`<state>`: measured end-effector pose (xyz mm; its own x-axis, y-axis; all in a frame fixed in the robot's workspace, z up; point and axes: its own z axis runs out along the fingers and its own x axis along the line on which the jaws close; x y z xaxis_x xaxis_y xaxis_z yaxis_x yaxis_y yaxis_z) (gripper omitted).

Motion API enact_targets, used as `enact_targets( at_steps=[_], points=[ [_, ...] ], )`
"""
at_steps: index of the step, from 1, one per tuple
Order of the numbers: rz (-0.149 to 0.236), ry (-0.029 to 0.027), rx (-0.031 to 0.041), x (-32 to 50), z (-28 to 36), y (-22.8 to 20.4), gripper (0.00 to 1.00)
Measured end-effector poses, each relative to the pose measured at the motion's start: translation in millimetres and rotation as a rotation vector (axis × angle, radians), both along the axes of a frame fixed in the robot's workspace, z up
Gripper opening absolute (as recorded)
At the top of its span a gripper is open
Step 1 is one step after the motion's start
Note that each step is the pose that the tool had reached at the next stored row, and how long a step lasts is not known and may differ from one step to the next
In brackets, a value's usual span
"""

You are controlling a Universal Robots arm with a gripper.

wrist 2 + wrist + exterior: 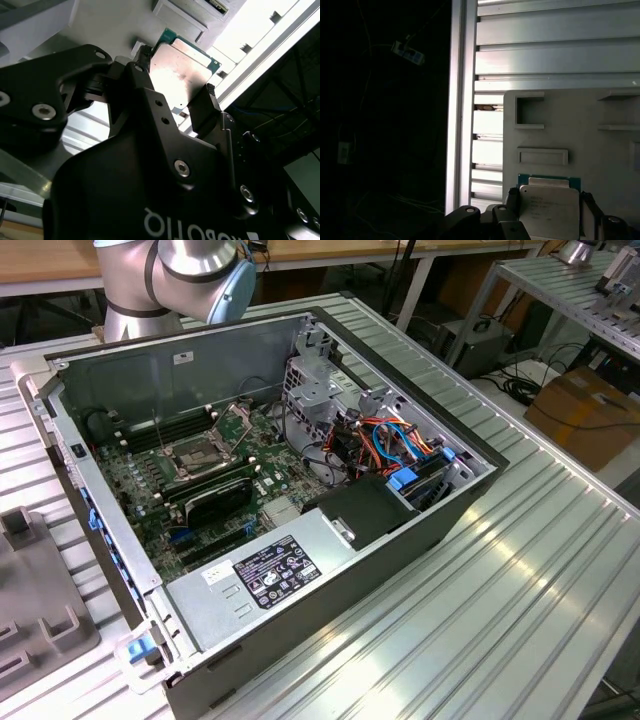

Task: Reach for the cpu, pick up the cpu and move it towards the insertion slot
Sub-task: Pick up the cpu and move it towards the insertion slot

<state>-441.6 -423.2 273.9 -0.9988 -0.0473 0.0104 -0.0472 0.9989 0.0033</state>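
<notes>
The cpu (186,59) (550,216), a flat silver square on a green board, lies between my gripper's (176,75) (550,202) two black fingers (207,100) in both wrist views. The fingers press on two opposite edges of it, so the gripper is shut on it. Behind the cpu is a grey fixture plate (600,145); I cannot tell whether the cpu rests on the plate or hangs just off it. In the exterior view the insertion slot (200,453) lies in the open case (420,370) with its steel bracket raised. The arm (190,270) stands beyond the case's far wall.
The case rests on a ribbed aluminium table (500,570). Inside it are a black card (220,498), a power supply (270,575) and drive cables (400,445). A grey tray (30,610) sits at the exterior view's left and a cardboard box (585,415) at its right.
</notes>
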Motion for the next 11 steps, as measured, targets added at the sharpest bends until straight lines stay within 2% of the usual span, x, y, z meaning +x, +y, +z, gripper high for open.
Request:
enact_targets(
  at_steps=[11],
  points=[
    [0.0, 0.0003, 0.0001, 0.0, 5.0, -0.6, 0.55]
  ],
)
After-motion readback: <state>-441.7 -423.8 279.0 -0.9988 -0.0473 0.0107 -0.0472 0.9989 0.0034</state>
